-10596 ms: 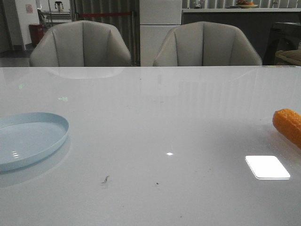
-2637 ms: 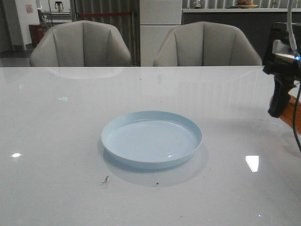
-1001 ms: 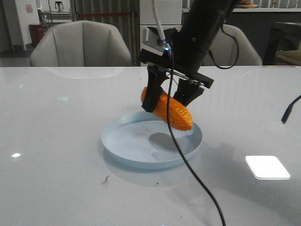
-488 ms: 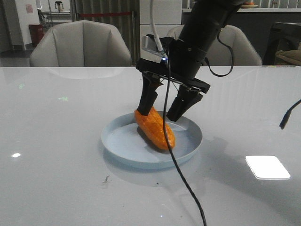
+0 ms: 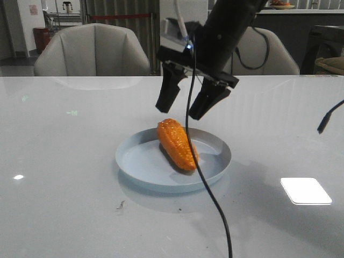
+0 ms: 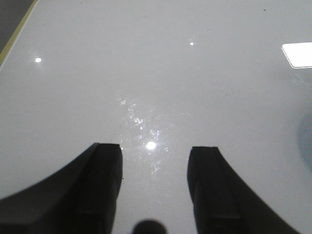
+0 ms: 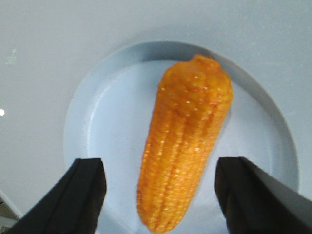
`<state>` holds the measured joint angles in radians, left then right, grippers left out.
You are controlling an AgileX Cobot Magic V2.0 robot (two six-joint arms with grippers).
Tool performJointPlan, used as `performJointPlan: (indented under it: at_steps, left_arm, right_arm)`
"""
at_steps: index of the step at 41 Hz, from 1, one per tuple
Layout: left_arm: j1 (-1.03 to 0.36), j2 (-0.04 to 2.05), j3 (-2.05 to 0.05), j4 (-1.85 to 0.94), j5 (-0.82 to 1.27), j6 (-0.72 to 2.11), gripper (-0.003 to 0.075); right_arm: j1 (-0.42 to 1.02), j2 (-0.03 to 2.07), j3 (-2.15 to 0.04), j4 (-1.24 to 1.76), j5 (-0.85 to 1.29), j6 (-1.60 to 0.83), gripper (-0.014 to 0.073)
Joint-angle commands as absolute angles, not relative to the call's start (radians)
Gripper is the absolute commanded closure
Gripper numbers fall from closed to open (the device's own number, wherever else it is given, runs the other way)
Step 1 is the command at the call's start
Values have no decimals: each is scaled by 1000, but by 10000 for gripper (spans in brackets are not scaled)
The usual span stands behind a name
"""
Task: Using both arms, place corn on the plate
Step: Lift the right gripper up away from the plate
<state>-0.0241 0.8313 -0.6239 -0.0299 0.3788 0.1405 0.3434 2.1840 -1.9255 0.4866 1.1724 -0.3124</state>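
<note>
The corn [image 5: 176, 143] lies flat in the plate [image 5: 215, 164] at mid-frame, so the right gripper [image 5: 189, 105] hangs above it, jaws wide and empty. The left gripper [image 6: 155, 165], also spread, grips nothing over bare bench [image 6: 146, 73].

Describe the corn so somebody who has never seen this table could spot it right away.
Start at the glossy white table and find the round pale blue plate near its middle. The corn lies inside that plate, below the open right gripper. It is the only orange thing there, bumpy with kernel rows and tapered.
</note>
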Motion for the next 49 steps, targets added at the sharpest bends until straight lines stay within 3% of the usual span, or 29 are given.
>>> performJointPlan:
  at_steps: [1,16,30,40,49]
  left_arm:
    - [-23,819,-655,-39,300,133,340]
    - [-23,819,-655,-39,313,133,340]
    - [-23,819,-655,-39,315,133,340]
    - [-23,819,-655,-39,315,133,340]
    - [-23,819,-655,-39,315,133,340]
  right_arm:
    - [324,2056,-1966,530,1209,-342,25]
    - [242,1843,-1964,457,1310,-391,25]
    - [46,1661,-1944,425,1317,-340,25]
    - [-121,1493,-1775,401,1283,-343,25]
    - [-171,1299,-1515,393,1076,-371,25]
